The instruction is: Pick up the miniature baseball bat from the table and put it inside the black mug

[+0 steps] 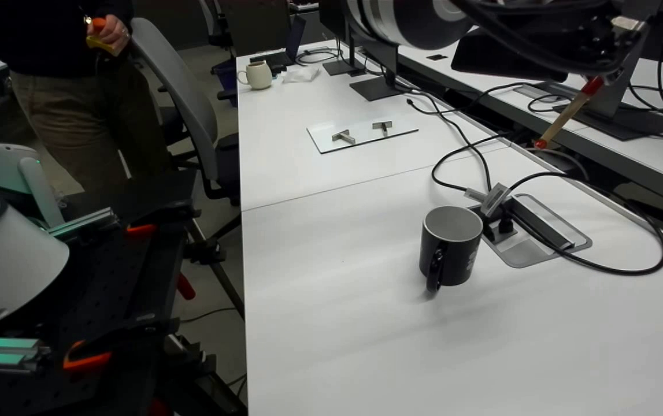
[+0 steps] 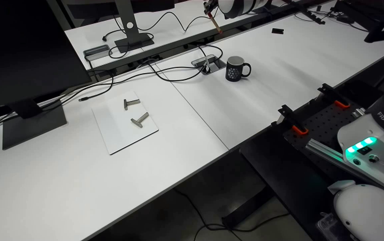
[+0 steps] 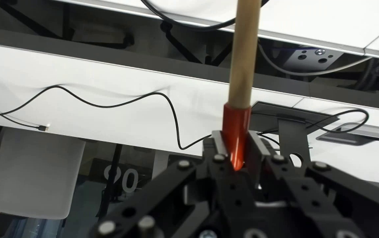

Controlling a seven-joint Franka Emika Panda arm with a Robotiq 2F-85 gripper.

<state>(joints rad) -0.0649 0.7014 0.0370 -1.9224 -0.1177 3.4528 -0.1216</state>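
In the wrist view, you see the gripper point(image 3: 237, 145) pinching the miniature baseball bat point(image 3: 244, 62) by one red end. An exterior view adds its lower red tip point(image 1: 541, 144), aloft at one o'clock from the black mug point(image 1: 452, 254) standing on the table point(image 1: 319, 300).

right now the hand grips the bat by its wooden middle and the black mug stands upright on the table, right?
Not the middle: in the wrist view, the hand grips the bat by one red end. The black mug does stand upright on the table.
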